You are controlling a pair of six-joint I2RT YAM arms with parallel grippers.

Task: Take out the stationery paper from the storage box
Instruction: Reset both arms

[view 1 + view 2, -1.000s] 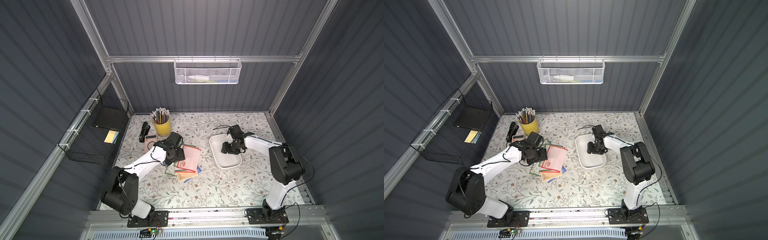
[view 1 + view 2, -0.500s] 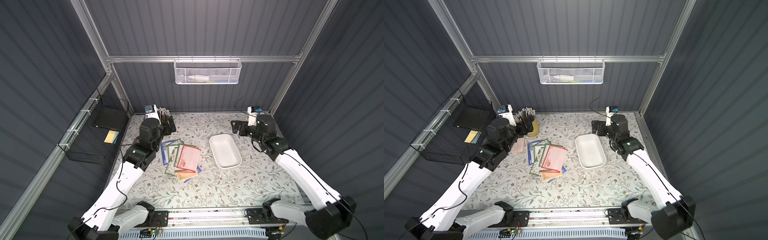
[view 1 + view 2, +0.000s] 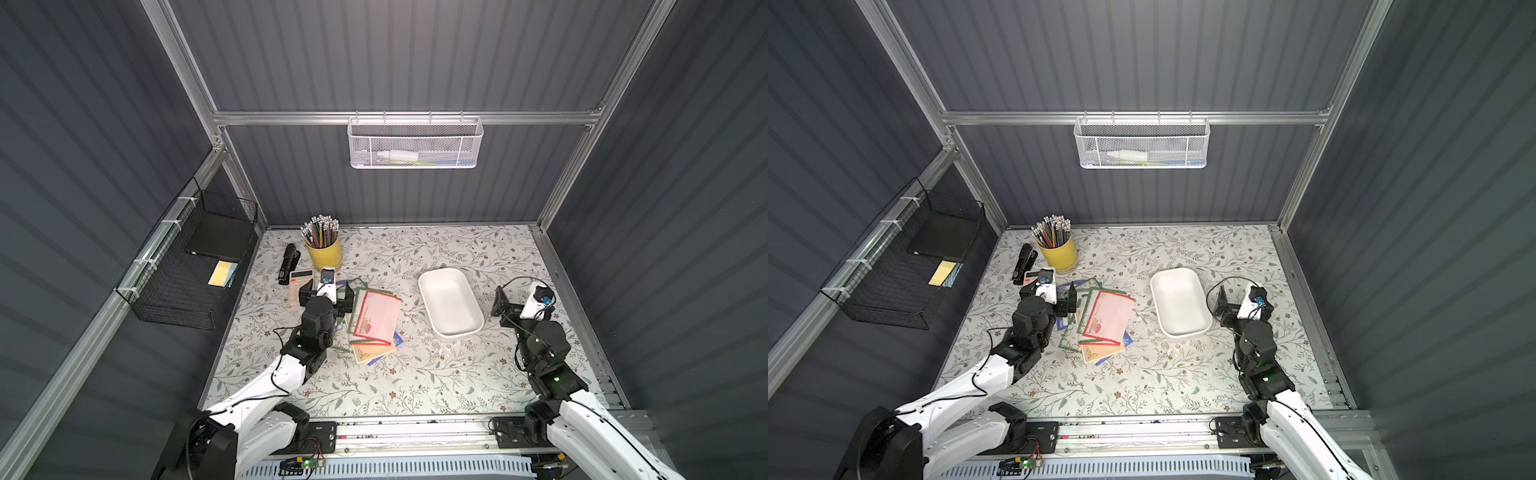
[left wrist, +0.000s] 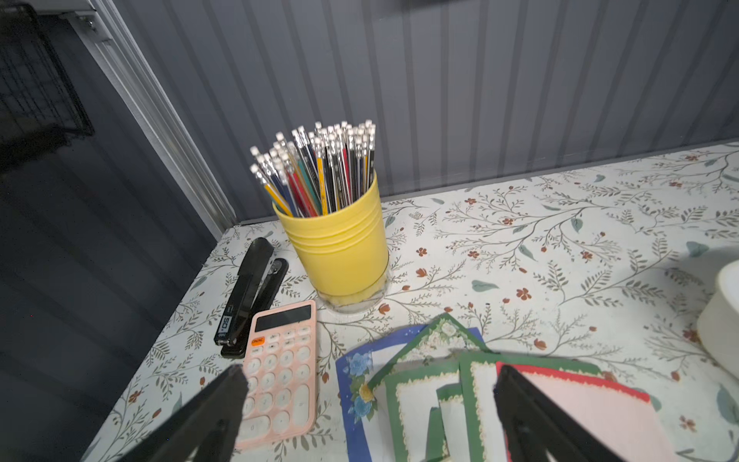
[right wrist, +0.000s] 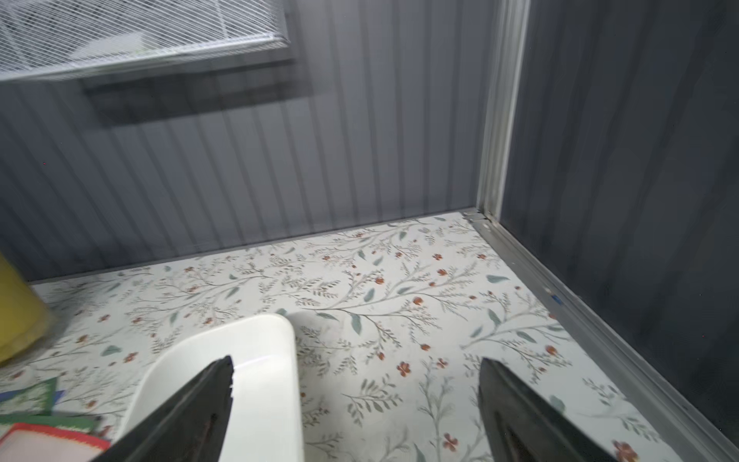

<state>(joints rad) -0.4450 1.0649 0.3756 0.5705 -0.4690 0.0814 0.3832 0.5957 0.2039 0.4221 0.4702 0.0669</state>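
Shallow white plastic storage box (image 3: 451, 301) bare inside. Thin, ornate-bordered stationery paper (image 3: 374, 351) fanned flat on the floral bench (image 3: 415, 374), just beside the box on its left-arm side. Red-edged sheet (image 3: 378, 316) uppermost, long axis clearly angled from the box's long side. Left claw (image 4: 372, 376) spread wide, holding nothing, over the stack's edge farthest from the box; much the nearer arm. Right claw (image 5: 356, 366) likewise wide and empty, on the box's opposite side. Judged complete: nothing left to lift out.
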